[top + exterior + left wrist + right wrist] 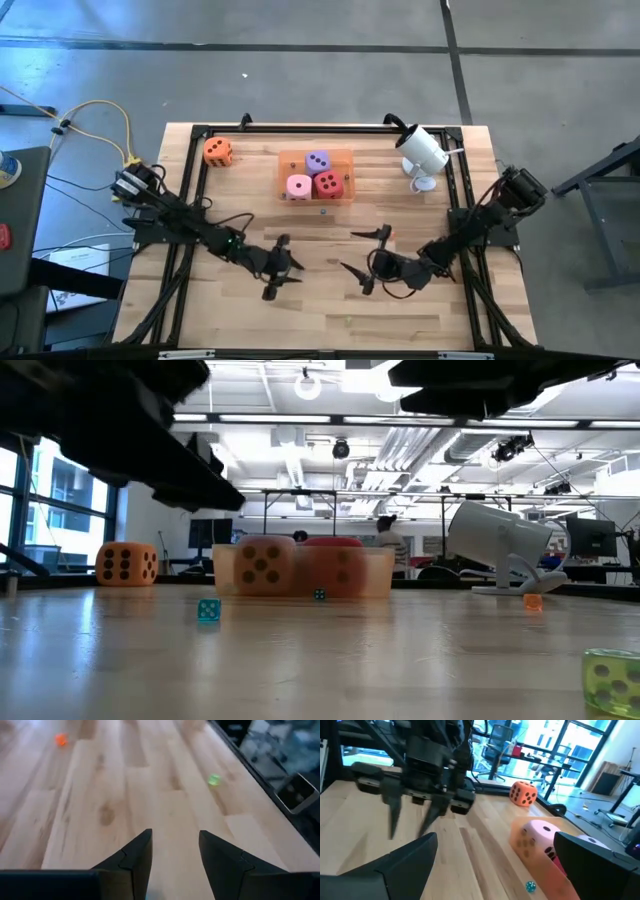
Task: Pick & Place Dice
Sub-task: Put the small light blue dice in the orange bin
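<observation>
Green die [610, 678] nearest on the surface [320, 300]; both tools hover empty over the front half.
Left tool [277, 270] and right tool [366, 262] face each other, fingers spread, holding nothing. Pink die [299, 186], red die [328, 184] and purple die [318, 162] sit together in the orange tray [343, 156] at centre back. Orange die [218, 151] rests apart on the wood, toward the back left corner. A white mug [424, 150] stands right of the tray.
</observation>
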You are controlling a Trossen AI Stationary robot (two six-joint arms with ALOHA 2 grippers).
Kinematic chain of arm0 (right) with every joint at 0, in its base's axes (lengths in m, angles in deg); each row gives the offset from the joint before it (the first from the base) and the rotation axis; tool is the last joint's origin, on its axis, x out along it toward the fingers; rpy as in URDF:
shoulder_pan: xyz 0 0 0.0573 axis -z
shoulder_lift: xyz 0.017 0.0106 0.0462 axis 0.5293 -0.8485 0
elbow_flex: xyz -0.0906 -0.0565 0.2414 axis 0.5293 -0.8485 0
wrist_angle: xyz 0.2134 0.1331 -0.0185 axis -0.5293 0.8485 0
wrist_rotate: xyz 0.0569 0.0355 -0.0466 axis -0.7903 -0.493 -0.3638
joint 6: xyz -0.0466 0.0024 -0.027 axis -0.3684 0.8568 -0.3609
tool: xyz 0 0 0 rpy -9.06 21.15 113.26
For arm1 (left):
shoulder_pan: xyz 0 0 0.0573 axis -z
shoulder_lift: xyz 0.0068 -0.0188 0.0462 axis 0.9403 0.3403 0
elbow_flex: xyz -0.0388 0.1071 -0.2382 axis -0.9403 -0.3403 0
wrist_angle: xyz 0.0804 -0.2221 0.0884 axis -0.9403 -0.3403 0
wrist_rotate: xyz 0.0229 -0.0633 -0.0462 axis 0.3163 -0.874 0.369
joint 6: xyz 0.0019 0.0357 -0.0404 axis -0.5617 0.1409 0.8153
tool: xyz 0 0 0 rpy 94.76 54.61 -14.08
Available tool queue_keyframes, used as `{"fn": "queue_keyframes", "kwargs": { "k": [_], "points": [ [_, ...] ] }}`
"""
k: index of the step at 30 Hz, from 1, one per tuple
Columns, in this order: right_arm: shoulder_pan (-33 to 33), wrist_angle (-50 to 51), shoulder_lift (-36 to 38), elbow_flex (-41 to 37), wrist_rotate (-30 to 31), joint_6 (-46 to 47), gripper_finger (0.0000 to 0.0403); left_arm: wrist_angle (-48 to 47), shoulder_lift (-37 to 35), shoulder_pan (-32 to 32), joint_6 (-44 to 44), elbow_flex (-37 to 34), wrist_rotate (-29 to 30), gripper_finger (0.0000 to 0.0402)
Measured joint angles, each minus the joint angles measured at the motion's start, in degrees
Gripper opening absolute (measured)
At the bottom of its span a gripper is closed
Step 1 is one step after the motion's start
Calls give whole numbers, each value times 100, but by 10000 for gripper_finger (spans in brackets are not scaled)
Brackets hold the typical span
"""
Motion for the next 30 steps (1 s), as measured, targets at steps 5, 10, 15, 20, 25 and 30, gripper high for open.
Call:
{"fn": "queue_keyframes", "kwargs": {
  "k": [5,10,15,20,25,30],
  "points": [
    [-54,82,0,0,-23,-3,393,-64,-11,-179,191,-2,248,154],
    [-45,138,0,0,-16,-249,393,-138,-35,-272,66,0,228,154],
    [-46,133,-2,0,-16,-411,393,-298,-20,-393,147,-2,225,154],
    [-46,136,-2,0,-16,-411,393,-296,-20,-413,-25,0,72,158],
    [-46,136,-2,0,-18,-422,393,-287,3,-282,-153,0,200,195],
    [-46,135,-2,0,-18,-450,393,-471,11,-336,-148,0,486,252]
  ]
}}
